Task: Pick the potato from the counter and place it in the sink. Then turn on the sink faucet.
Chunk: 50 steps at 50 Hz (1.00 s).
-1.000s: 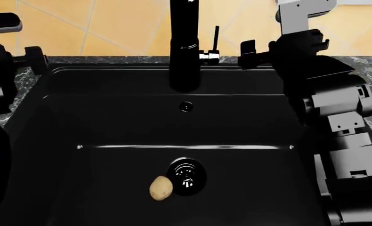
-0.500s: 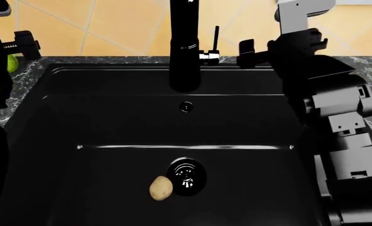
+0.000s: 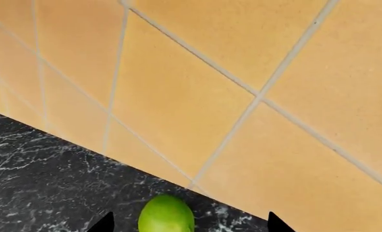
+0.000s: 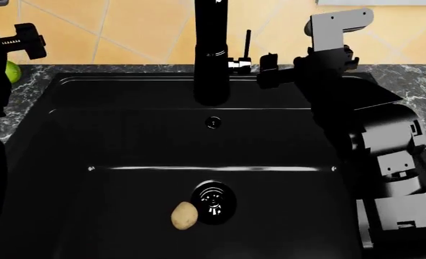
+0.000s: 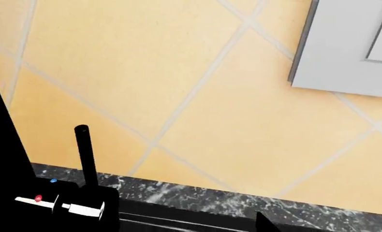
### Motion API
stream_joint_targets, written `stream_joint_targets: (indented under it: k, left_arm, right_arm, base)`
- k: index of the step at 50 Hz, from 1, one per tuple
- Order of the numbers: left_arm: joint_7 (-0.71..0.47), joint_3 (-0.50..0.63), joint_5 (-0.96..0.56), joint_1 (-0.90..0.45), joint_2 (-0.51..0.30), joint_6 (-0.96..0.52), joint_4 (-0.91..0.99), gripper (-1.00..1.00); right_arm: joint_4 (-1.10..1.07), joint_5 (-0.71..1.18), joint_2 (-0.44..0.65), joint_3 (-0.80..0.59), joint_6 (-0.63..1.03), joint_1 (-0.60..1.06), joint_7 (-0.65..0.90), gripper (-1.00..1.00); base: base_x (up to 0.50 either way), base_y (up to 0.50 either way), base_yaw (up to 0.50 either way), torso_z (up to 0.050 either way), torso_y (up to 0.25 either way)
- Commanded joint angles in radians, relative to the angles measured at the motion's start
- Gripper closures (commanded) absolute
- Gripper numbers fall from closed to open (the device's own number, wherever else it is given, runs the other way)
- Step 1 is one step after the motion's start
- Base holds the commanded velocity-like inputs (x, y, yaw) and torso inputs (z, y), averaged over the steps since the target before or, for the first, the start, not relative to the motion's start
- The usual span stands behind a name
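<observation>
Right claw (image 4: 269,67), jaw gap impossible to judge, sits upper centre beside thin black lever (image 4: 247,43); push it sideways gently, avoiding tall glossy faucet (image 4: 211,54).

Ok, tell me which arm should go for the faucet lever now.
Right. The right gripper sits just beside the lever of the sink faucet, and its wrist camera shows the lever close. The left gripper is off at the far counter edge by the lime. The potato already lies in the sink.
</observation>
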Motion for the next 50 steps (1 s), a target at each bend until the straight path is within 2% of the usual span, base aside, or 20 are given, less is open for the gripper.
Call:
stream_joint_targets:
  k: [1, 34, 50]
  left_arm:
    - [0.004, -0.002, 0.001, -0.002, 0.0, 0.002, 0.0, -1.0]
    - [0.007, -0.003, 0.002, 0.006, -0.003, 0.003, 0.0, -1.0]
    - [0.008, -0.01, 0.0, 0.016, -0.008, 0.007, 0.0, -1.0]
  right_arm:
    - [-0.071, 0.029, -0.01, 0.005, 0.018, -0.025, 0.005, -1.0]
    - [0.056, 0.016, -0.075, -0.034, -0.069, 0.055, -0.03, -1.0]
    - [0.267, -0.024, -0.113, -0.059, -0.198, 0.152, -0.08, -1.0]
  base:
    - [0.0, 0.0, 0.0, 0.0, 0.0]
    - [0.0, 0.0, 0.0, 0.0, 0.0]
    - [0.0, 0.0, 0.0, 0.0, 0.0]
